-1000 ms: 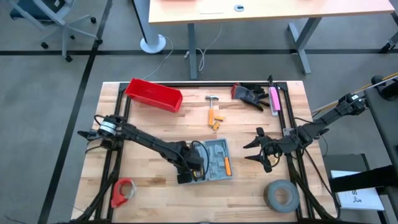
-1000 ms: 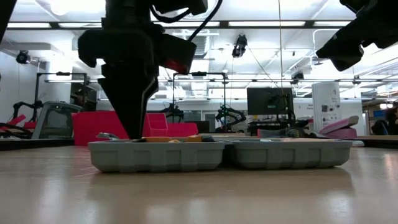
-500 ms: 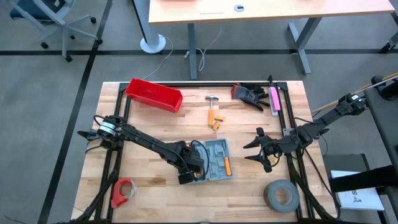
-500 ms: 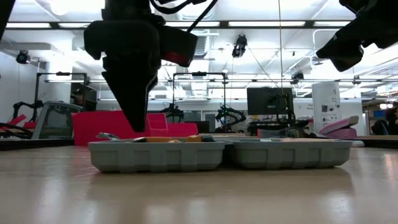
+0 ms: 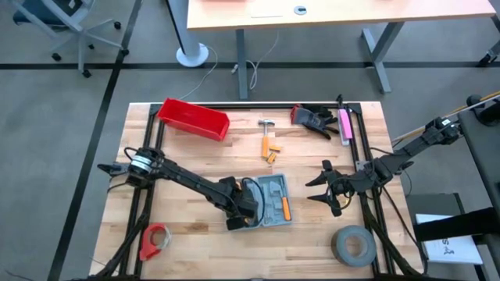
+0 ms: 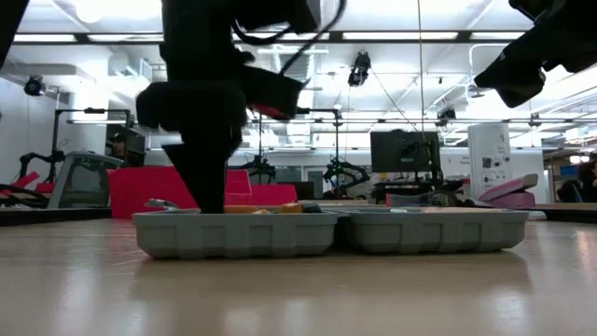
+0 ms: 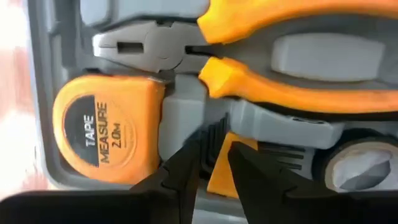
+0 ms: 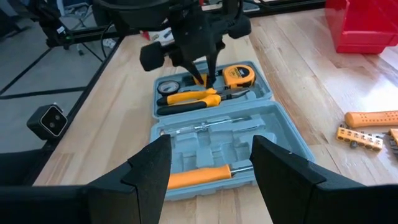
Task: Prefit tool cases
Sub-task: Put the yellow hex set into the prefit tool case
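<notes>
Left gripper (image 7: 211,163) hangs point-down over the open case (image 5: 266,201), which lies flat near the middle of the table (image 5: 312,164), its two halves side by side. The fingers (image 7: 180,171) stand a narrow slit apart, clamped on nothing that shows. Straight beyond the tips sits a small orange piece (image 7: 225,168) in its recess, with the tape measure (image 7: 102,137) just beside it on one flank and a round dial-like part (image 7: 364,168) on the other. The pliers (image 7: 261,62) lie across the tray farther on, their long axis crosswise to the line of the fingers. In the low view the gripper's tip reaches to about the case rim; whether it touches the orange piece cannot be told from here.

Right gripper (image 8: 210,163) waits well apart, off the case's far side toward the table's right edge, fingers spread wide and empty, looking across at the tray where an orange-handled screwdriver (image 8: 199,177) lies in the nearer half. The left arm is plainly the nearer one for any work in the tape-measure half.
</notes>
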You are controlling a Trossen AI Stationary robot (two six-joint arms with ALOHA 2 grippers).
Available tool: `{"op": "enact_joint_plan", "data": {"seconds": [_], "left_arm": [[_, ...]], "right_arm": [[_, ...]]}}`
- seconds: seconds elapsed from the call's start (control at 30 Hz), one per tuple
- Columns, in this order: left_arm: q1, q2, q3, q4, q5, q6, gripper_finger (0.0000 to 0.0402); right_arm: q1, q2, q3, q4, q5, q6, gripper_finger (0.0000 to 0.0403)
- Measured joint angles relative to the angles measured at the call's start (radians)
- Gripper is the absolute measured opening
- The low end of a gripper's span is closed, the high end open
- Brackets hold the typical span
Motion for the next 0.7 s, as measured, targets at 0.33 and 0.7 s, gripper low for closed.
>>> {"op": "enact_joint_plan", "data": {"seconds": [0.33,0.7], "left_arm": [[0.003,0.033,0.054,-0.038,-0.009,0.003,0.0087],[0.004,-0.013,0.218,-0.23,-0.087,-0.028,0.008]], "right_arm": [[0.0,0.0,0.0,0.001,0.0,-0.001,0.0199],[0.0,0.0,0.0,0.0,0.0,0.0,0.0199]]}}
